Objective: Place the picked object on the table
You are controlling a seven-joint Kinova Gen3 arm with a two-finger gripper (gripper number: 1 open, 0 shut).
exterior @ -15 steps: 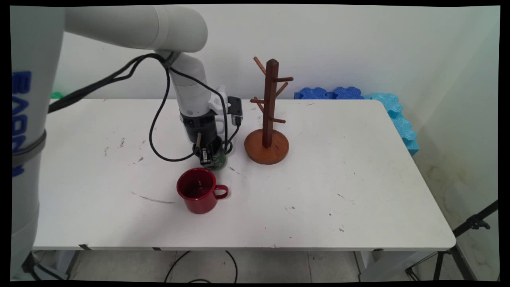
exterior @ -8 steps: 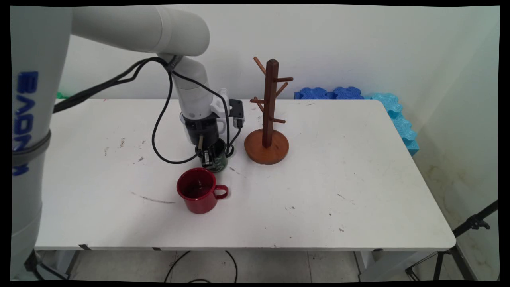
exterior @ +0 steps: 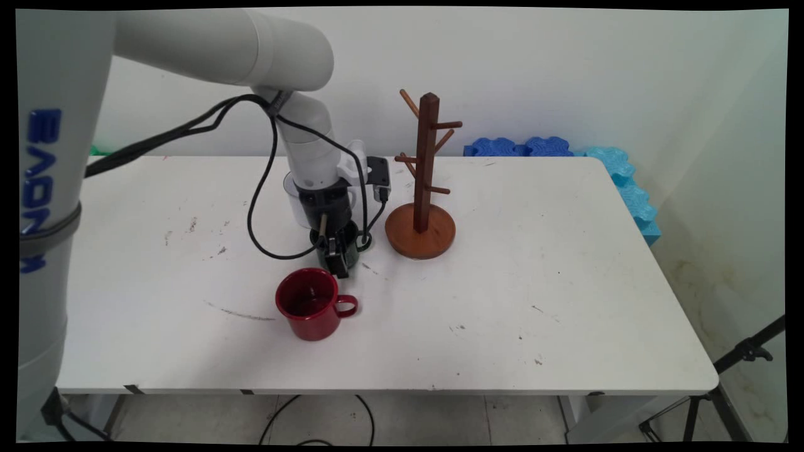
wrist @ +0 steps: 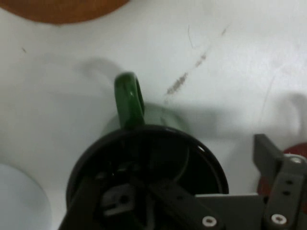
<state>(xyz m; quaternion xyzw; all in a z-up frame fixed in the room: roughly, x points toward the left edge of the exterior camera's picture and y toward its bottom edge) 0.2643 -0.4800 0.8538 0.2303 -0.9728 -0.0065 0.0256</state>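
My gripper (exterior: 338,254) is down over a dark green mug (exterior: 349,251) that stands upright just left of the wooden mug tree (exterior: 425,182). In the hand view the green mug (wrist: 158,120) fills the lower middle, its handle pointing up the picture. One finger is inside the cup. The other finger (wrist: 280,191) is outside its wall, with a strip of table showing between them. The gripper (wrist: 192,167) is open astride the rim. The outer finger (exterior: 340,265) reaches down to the rim of a red mug (exterior: 312,304) in front.
The mug tree's round base (exterior: 419,232) sits close to the right of the green mug, and its edge (wrist: 62,9) shows in the hand view. Blue foam pieces (exterior: 619,169) lie off the table's far right corner. Black cables (exterior: 264,207) hang beside the wrist.
The hand has shifted right and opened, bringing its outer finger out toward the red mug. The red mug has slid slightly forward and left. The green mug has barely moved.
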